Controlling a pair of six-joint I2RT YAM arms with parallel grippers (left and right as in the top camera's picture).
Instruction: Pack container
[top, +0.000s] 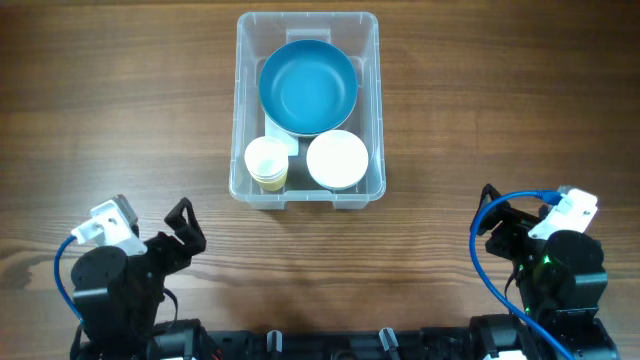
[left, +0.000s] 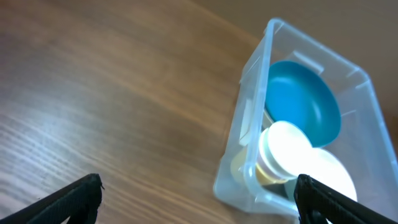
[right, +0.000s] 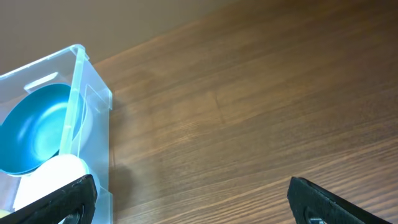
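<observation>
A clear container (top: 305, 196) sits mid-table, well ahead of both arms. It holds a blue bowl (top: 308, 88), a white bowl (top: 337, 160) and a pale cup (top: 266, 162) whose lower part is hidden. The left gripper (left: 199, 200) and right gripper (right: 193, 200) are spread wide and empty, and the wrist views cut off all but their fingertips.

Ahead of the left gripper (left: 199, 198), between its spread jaws and off to its left, the table (left: 93, 93) gives free passage, while the container (left: 249, 124) stands ahead to its right, near wall first in the way. Ahead and to the right of the wide-spread right gripper (right: 189, 196) the wood is free too, with the container off to its left. Inside, a blue bowl (top: 308, 88), a white bowl (top: 337, 160) and a white cup (top: 266, 160) leave only narrow gaps along the walls.
</observation>
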